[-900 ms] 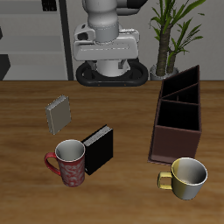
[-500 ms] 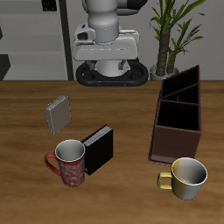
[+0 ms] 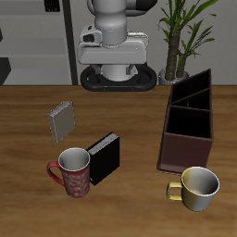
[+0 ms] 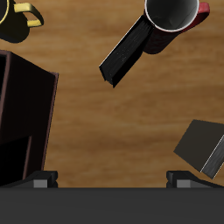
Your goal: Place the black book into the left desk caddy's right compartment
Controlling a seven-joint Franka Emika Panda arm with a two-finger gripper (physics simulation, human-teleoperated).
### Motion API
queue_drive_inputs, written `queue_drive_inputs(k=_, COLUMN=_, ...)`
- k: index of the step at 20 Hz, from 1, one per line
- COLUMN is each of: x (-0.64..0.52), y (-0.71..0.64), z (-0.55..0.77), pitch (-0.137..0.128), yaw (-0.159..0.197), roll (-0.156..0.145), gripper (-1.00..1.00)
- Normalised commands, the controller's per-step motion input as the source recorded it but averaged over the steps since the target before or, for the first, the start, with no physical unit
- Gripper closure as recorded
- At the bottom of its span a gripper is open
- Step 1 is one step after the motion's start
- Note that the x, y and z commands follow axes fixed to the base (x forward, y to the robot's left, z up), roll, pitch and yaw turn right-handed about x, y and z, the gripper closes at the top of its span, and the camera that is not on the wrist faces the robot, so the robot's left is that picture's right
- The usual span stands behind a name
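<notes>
- Grey book [image 3: 62, 119] comes first as I sweep across the exterior view: it stands tilted on the wooden table [image 3: 130, 111], well apart from everything I need, and I leave it alone.
- Next is the red mug [image 3: 73, 170], and just beside it, close enough that I cannot tell whether they touch, the black book [image 3: 105, 156] stands upright on its edge near the table's middle.
- In the wrist view the black book [image 4: 129, 54] shows as a dark slab with the red mug's [image 4: 171, 14] rim right against one end.
- The gripper [image 3: 113, 48] is high up at the back of the table; only the finger bases [image 4: 42, 180] show, set wide, so I judge it open and holding nothing.
- The left desk caddy [image 3: 187, 120] sits across the table from the book, with the yellow mug [image 3: 196, 187] just before its near end.
- I judge this as the very start: reaching has not begun. My next move is to come down over the book and pinch its thin sides without knocking the red mug.
</notes>
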Motion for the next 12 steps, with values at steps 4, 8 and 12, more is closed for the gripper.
queue_drive_inputs(k=4, x=0.14, y=-0.07, z=0.04, pitch=-0.004, yaw=-0.005, roll=-0.020, gripper=-1.00)
queue_drive_inputs(k=8, x=0.32, y=-0.25, z=0.08, pitch=-0.008, yaw=-0.040, roll=-0.107, gripper=-1.00)
queue_drive_inputs(k=12, x=0.39, y=-0.24, z=0.06, pitch=0.003, yaw=-0.056, roll=-0.069, gripper=-1.00)
